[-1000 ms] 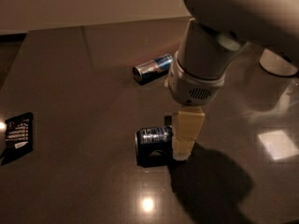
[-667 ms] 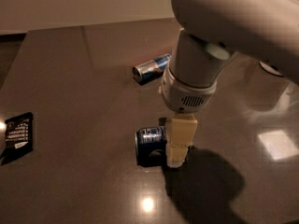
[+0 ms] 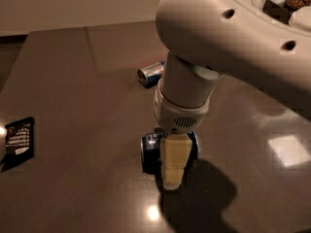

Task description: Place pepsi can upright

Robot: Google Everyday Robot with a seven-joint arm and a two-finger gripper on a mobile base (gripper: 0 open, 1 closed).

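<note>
Gloss covers the dark brown bench, smooth as polished stone, with small bright reflections of lamps here and there. Near its middle the pepsi can lies on its side, a dark navy cylinder with a paler metallic rim showing at its left end; its body runs left to right.

Directly over it comes the robot's arm, a fat, rounded shell of matt off-white plastic with a few small round holes. It narrows to a barrel-shaped wrist with a fine vent grille at its lower edge. Below the wrist the gripper reaches down across the front of the can, a cream, blocky, slightly tapered piece that covers the can's middle and nearly meets the bench. Whether it is clamped on the can or loose around it, I cannot tell from this side.

Farther back, partly behind the arm, a slimmer blue-and-silver can also lies on its side, shiny end toward the left. At the left edge sits a flat black packet with pale print.
</note>
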